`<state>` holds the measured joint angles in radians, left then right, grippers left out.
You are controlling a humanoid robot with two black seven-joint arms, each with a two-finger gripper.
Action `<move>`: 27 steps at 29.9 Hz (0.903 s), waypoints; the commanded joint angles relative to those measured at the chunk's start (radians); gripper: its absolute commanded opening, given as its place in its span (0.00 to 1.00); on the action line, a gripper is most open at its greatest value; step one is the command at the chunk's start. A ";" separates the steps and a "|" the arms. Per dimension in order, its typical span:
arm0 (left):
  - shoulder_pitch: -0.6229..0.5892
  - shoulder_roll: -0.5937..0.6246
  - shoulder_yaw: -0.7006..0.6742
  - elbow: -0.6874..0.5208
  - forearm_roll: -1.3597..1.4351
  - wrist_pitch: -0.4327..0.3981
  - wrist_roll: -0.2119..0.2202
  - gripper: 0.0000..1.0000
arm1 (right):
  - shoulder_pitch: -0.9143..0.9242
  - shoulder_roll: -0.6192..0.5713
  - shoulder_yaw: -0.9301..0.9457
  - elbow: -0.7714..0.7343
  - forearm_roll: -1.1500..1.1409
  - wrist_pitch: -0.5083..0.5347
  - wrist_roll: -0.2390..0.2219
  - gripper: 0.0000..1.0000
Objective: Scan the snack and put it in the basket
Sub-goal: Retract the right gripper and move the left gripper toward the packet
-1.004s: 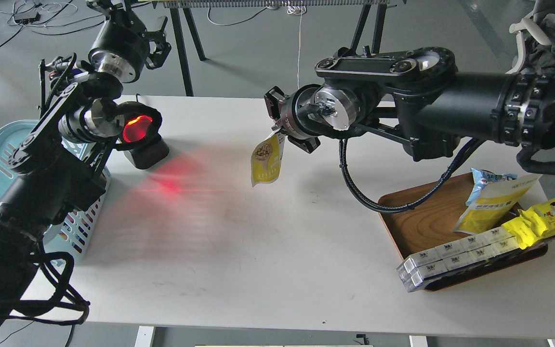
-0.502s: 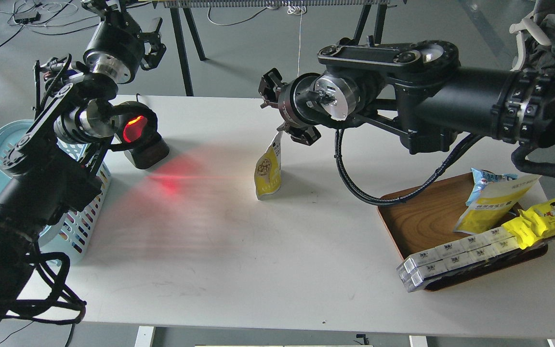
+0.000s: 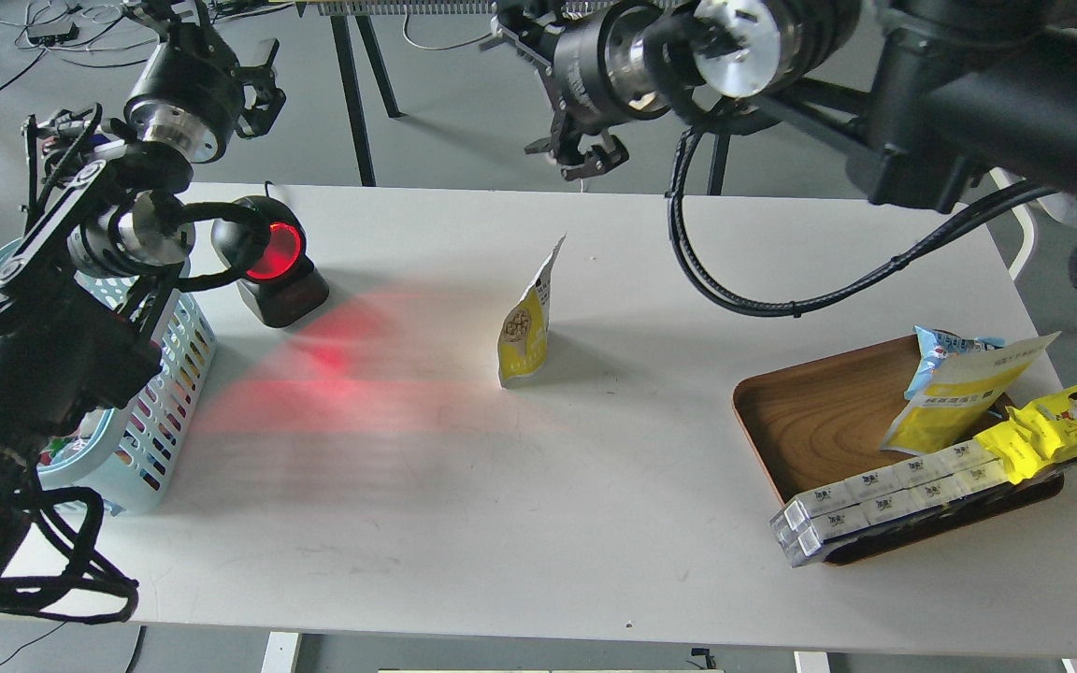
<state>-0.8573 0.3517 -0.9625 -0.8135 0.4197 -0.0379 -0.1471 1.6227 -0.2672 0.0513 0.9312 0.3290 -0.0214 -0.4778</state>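
The snack (image 3: pixel 526 322), a white and yellow pouch with a round food picture, stands upright by itself on the white table (image 3: pixel 464 505) near the middle. My right gripper (image 3: pixel 552 89) is open and empty, raised well above the snack. My left gripper (image 3: pixel 207 51) is open and empty, held high at the far left above the scanner. The light blue basket (image 3: pixel 165 393) stands at the table's left edge, largely hidden by my left arm.
A black barcode scanner (image 3: pixel 272 266) glows red at the back left and throws red light onto the table towards the snack. A brown wooden tray (image 3: pixel 810 421) at the right holds a blue-topped yellow pouch (image 3: pixel 954 388), a cartoon-face packet (image 3: pixel 1067 421) and white boxes (image 3: pixel 884 495).
My right gripper let go of the snack, which now stands on the table, and rose up. My left arm shifted slightly left.
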 commanded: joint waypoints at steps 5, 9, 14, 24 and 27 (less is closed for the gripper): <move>-0.170 0.228 0.243 -0.097 0.054 -0.008 0.007 1.00 | -0.305 -0.194 0.341 0.008 -0.015 0.155 0.093 0.96; -0.197 0.407 0.330 -0.297 0.120 -0.014 0.052 1.00 | -0.464 -0.239 0.522 -0.003 -0.015 0.237 0.136 0.96; -0.190 0.631 0.354 -0.591 0.237 -0.059 0.096 1.00 | -0.628 -0.248 0.738 -0.017 -0.015 0.313 0.174 0.96; -0.195 0.859 0.352 -0.863 0.488 -0.422 0.149 1.00 | -0.711 -0.245 0.860 -0.187 -0.013 0.393 0.176 0.96; -0.187 0.833 0.354 -0.880 0.640 -0.451 0.156 1.00 | -0.713 -0.247 0.858 -0.229 -0.015 0.394 0.176 0.96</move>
<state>-1.0514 1.2048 -0.6098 -1.6752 0.9269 -0.4489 0.0018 0.9118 -0.5129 0.9108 0.7432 0.3154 0.3696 -0.3021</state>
